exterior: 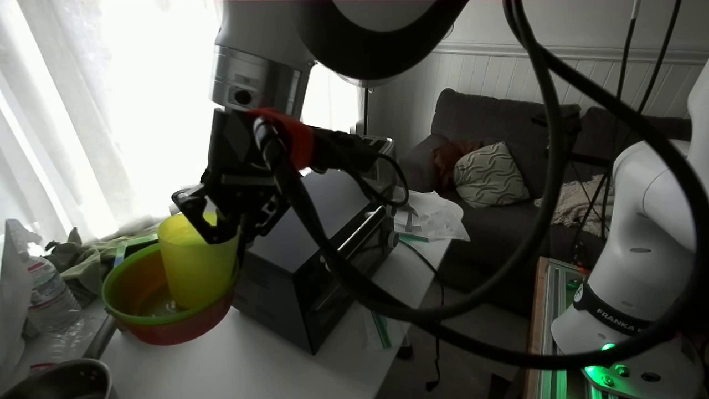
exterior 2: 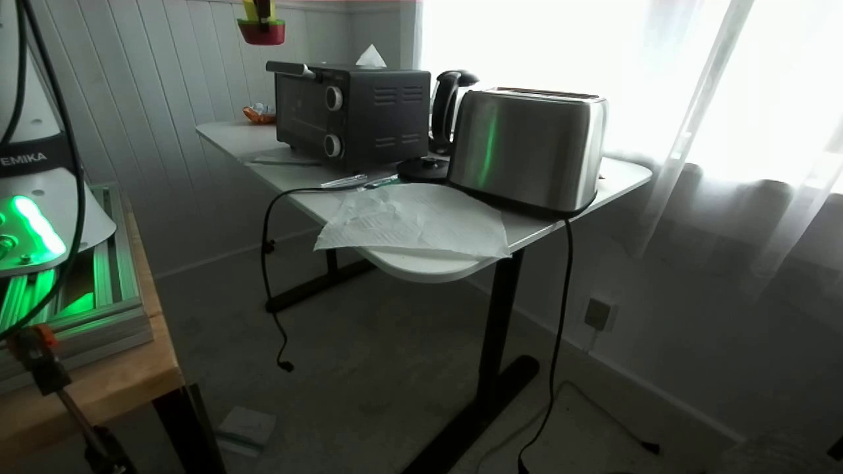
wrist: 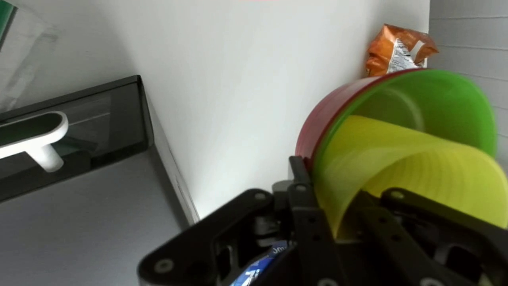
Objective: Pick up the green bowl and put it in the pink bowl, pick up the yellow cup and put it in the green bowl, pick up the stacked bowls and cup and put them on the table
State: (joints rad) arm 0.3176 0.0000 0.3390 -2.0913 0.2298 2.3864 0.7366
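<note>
My gripper (exterior: 228, 244) is shut on the stacked bowls and cup at one side. One finger is inside the yellow cup (exterior: 194, 266); the other is outside the pink bowl (exterior: 171, 334). The green bowl (exterior: 149, 320) is nested in the pink bowl, and the cup stands inside it against the gripped side. In an exterior view the pink bowl (exterior 2: 263, 36) hangs well above the table (exterior 2: 230, 135), near the top edge. In the wrist view the cup (wrist: 357, 147), green bowl (wrist: 468, 103) and pink bowl (wrist: 325, 111) are right of the jaws (wrist: 328, 182). The cup's base is hidden.
The black oven (exterior: 288, 277) is beside the stack on the table. A metal pot (exterior: 66, 377) and a water bottle (exterior: 47, 288) are at the lower left. An orange bag (wrist: 389, 51) lies near the wall. A toaster (exterior 2: 527, 145) and white sheet (exterior 2: 421, 224) are beyond the oven.
</note>
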